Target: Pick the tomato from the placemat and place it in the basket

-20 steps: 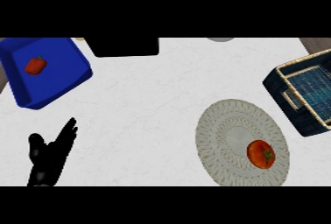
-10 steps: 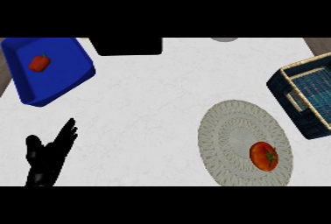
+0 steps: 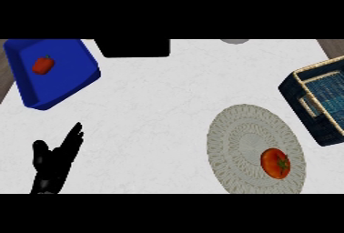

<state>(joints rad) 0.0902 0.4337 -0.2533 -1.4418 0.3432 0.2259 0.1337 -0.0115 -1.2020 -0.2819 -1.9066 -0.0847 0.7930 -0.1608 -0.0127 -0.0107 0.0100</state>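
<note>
- The round red tomato (image 3: 275,163) with a green stem patch lies on the round, pale woven placemat (image 3: 235,136), in the mat's lower right part, close to its edge.
- Nothing touches the tomato; no hand is near it.
- The placemat sits on the white, faintly marbled counter top (image 3: 168,100), at the lower right of the head view.
- Just to the upper right of the placemat stands the dark blue rectangular basket (image 3: 299,98) with a light wicker rim and a pale handle on its near wall; it runs off the view's right edge and holds nothing that can be seen.
- The basket and the placemat are near each other, though whether their edges touch cannot be told.
- The black left hand (image 3: 51,166) shows at the lower left edge, well apart from the tomato, fingers straight and spread, pointing up and slightly right, the thumb standing off to the left; it holds nothing.
- The right hand does not show.
- At the upper left lies a bright blue square tray (image 3: 67,86), tilted in the view, with a small red pepper-like vegetable (image 3: 43,65) in it.
- A black rectangular object (image 3: 132,47) sits at the top edge, and a small grey round shape (image 3: 235,41) is cut off further right.
</note>
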